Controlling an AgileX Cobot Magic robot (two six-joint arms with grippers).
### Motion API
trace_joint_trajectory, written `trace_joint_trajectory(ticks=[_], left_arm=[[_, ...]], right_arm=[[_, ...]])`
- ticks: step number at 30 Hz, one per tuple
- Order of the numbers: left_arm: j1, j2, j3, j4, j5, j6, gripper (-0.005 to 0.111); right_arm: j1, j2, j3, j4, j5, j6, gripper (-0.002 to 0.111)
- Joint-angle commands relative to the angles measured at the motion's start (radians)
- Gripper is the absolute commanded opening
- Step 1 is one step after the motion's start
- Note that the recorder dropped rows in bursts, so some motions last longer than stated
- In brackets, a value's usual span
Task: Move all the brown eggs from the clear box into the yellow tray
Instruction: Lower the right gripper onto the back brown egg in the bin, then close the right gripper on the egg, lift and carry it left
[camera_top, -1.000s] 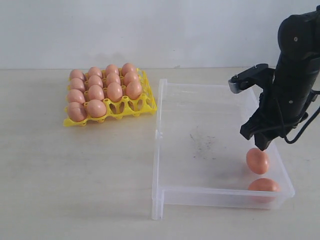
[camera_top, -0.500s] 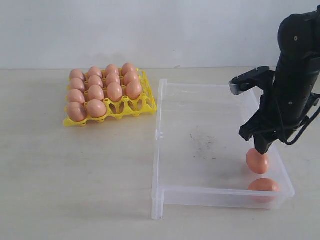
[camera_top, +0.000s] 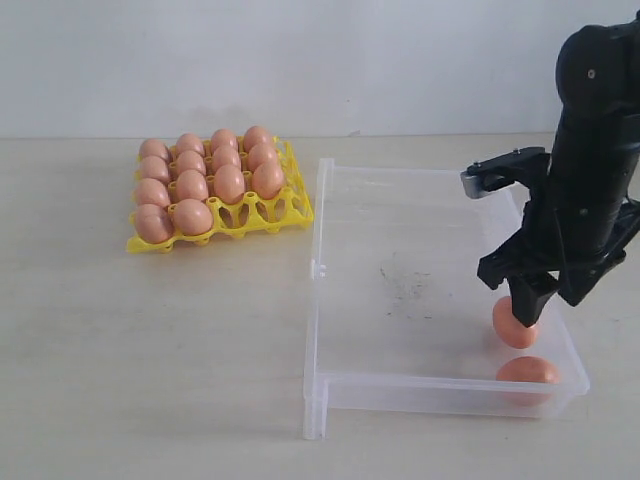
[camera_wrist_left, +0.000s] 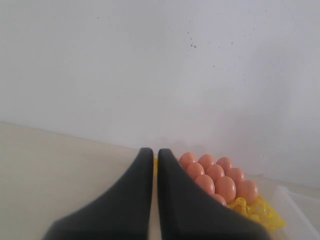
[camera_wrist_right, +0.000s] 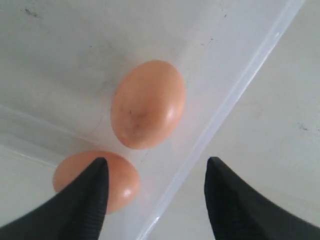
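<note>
**A:** Where the desk comes nearest, the front right corner of the clear box is reached first. One brown egg is seen lying there against the front wall.

**B:** Noted. And just behind it?

**A:** A second egg is found beside the right wall, near the first but apart from it. The right claw is hung directly over that one, pointed down, its jaws half open. Nothing is gripped between them. In the right wrist view the egg is shown ahead of the two dark fingertips, not yet enclosed.

**B:** The rest of the box?

**A:** Dark scuffs are marked on the middle of its floor.

**B:** And further back?

**A:** Toward the far left corner of the desk the yellow tray is set, well apart from the box's two. In it fourteen eggs are counted. Two cups at the right end of its front row are seen unfilled.

**B:** The left claw?

**A:** The left claw is shown only by its own camera. Its jaws are pressed to a narrow slit with nothing held, and the tray's eggs are seen beyond it.
</note>
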Motion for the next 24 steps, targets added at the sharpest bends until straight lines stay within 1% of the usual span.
trace_joint_trajectory(ticks=[1, 4, 10, 14, 20, 22, 24], left_arm=[[-0.004, -0.003, -0.003, -0.003, 0.000, 0.009, 0.004], [-0.004, -0.003, -0.003, -0.003, 0.000, 0.009, 0.004], [-0.004, -0.003, -0.003, -0.003, 0.000, 0.009, 0.004], [-0.004, -0.003, -0.003, -0.003, 0.000, 0.009, 0.004], [-0.004, -0.003, -0.003, -0.003, 0.000, 0.009, 0.004], [-0.004, -0.003, -0.003, -0.003, 0.000, 0.009, 0.004], [-0.004, -0.003, -0.003, -0.003, 0.000, 0.009, 0.004]], right_arm=[[-0.002, -0.003, 0.000, 0.076, 0.002, -0.042, 0.051], [-0.002, -0.003, 0.000, 0.113, -0.005, -0.058, 0.051], [0.007, 0.004, 0.000, 0.088, -0.056, -0.061, 0.051], [0.066, 0.042, 0.000, -0.029, -0.092, -0.006, 0.051], [0.184, 0.144, 0.000, -0.304, -0.100, 0.204, 0.051], [0.208, 0.165, 0.000, -0.347, -0.102, 0.247, 0.051], [0.218, 0.181, 0.000, -0.351, -0.122, 0.252, 0.051]])
